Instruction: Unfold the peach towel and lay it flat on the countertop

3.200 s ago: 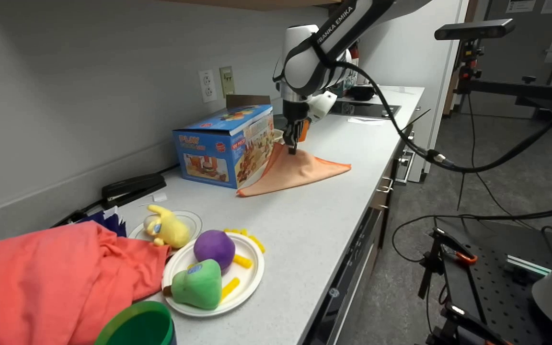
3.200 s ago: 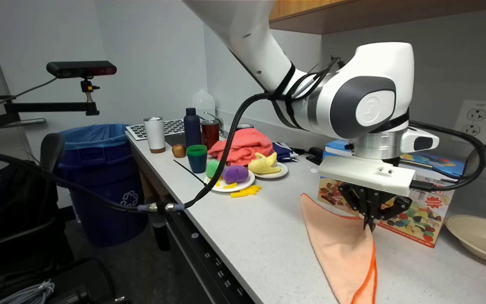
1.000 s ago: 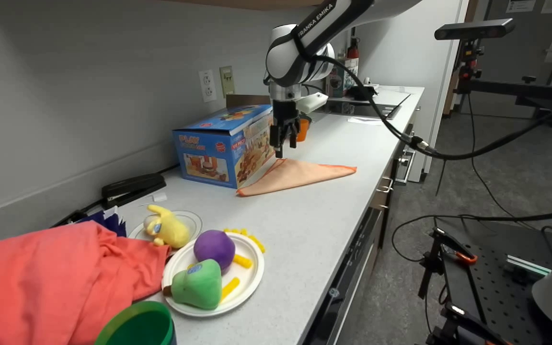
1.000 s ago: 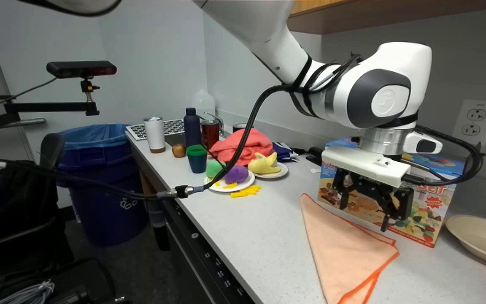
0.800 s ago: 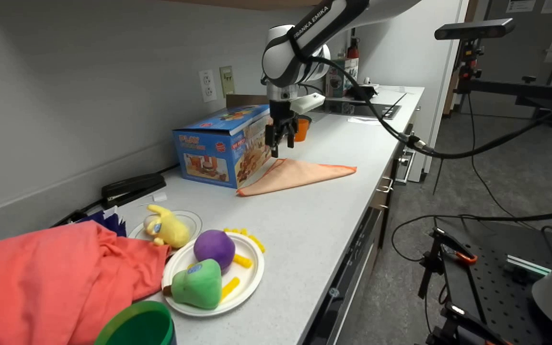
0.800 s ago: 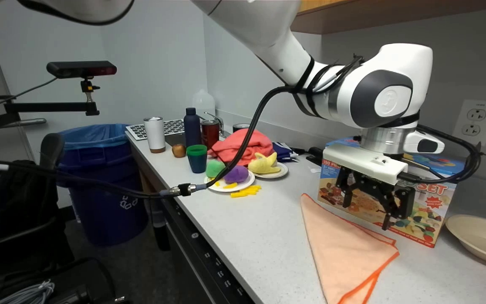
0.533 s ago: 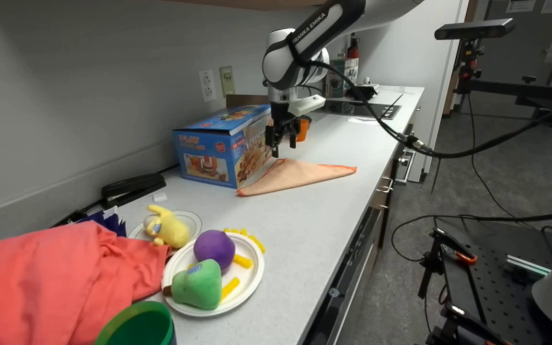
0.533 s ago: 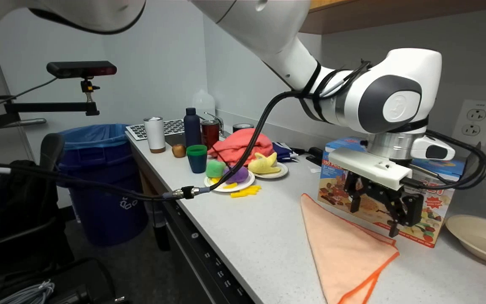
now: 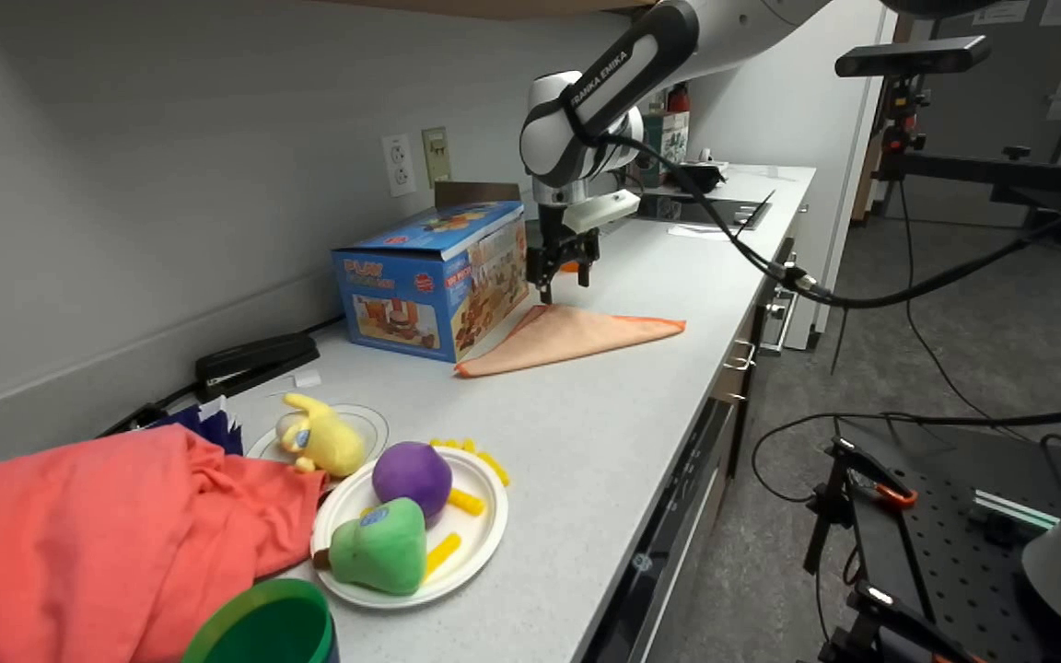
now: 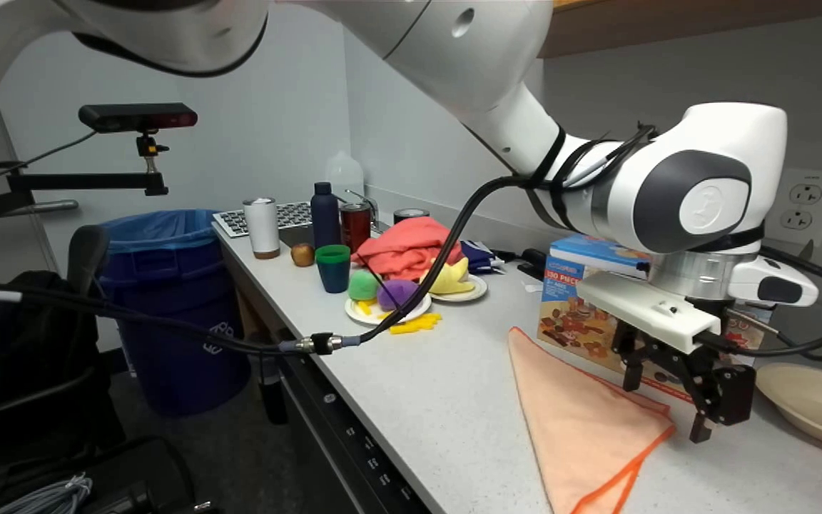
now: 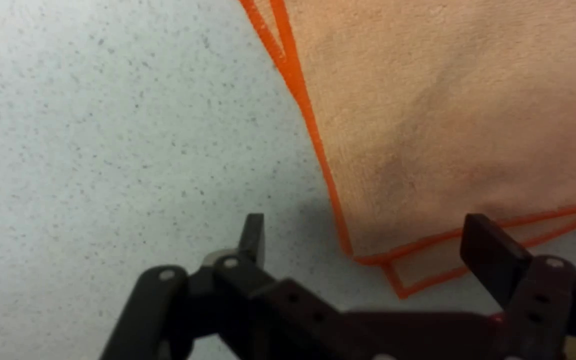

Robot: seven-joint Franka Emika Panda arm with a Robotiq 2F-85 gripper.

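Observation:
The peach towel (image 10: 586,421) lies folded in a rough triangle on the countertop (image 10: 439,385), orange hem showing; both exterior views have it. From the wrist, the towel (image 11: 443,125) shows two layers, with two hemmed corners slightly offset. My gripper (image 11: 364,222) is open above those corners, and nothing is held. One fingertip (image 11: 253,240) is over bare counter, while the opposite one overlaps the towel's hem in the picture. In an exterior view the gripper (image 10: 666,410) hangs at the towel's corner by the box, a little above the counter.
A blue toy box (image 9: 438,285) stands against the wall, close to the gripper. A beige bowl (image 10: 818,407) sits beside it. Farther along are a plate (image 9: 489,543) with plush toys, a coral-red cloth heap (image 9: 125,543) and a green cup (image 9: 263,626).
About three seconds ago the gripper was shut on a raised part of the towel; it has let go and the towel has dropped. Since then the open gripper has shifted past the corner and lowered.

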